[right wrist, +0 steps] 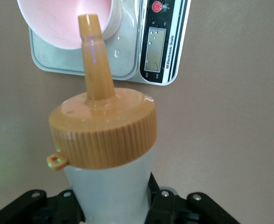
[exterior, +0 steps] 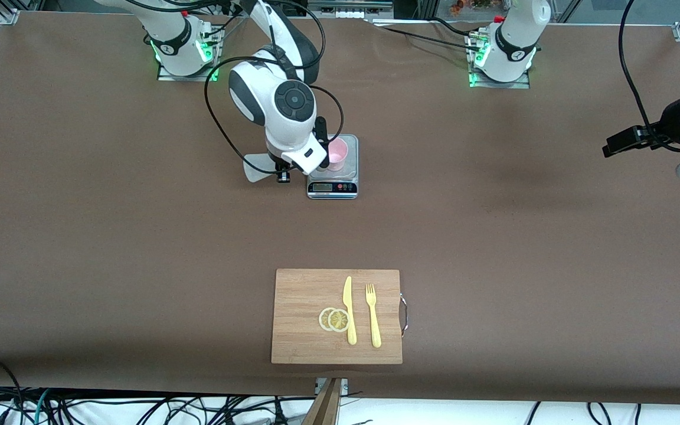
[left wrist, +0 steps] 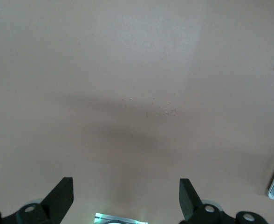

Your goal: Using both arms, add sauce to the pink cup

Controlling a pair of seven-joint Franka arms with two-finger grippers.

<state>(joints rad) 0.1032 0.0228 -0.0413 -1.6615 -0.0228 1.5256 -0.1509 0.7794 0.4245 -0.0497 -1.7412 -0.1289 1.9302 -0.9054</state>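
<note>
The pink cup (exterior: 337, 153) stands on a small kitchen scale (exterior: 333, 188) in front of the right arm's base. My right gripper (exterior: 320, 143) hangs next to the scale, beside the cup, and its wrist hides part of the bottle in the front view. In the right wrist view the right gripper (right wrist: 114, 205) is shut on the whitish body of the sauce bottle (right wrist: 110, 186). The orange nozzle (right wrist: 93, 56) points at the rim of the pink cup (right wrist: 62, 23). My left gripper (exterior: 613, 146) waits open over bare table at the left arm's end, with nothing between its fingers (left wrist: 62, 196).
A wooden cutting board (exterior: 304, 289) lies near the front edge of the table. It carries a yellow knife (exterior: 349, 310), a yellow fork (exterior: 373, 316) and two lemon slices (exterior: 334, 319). Brown table surface stretches between the board and the scale.
</note>
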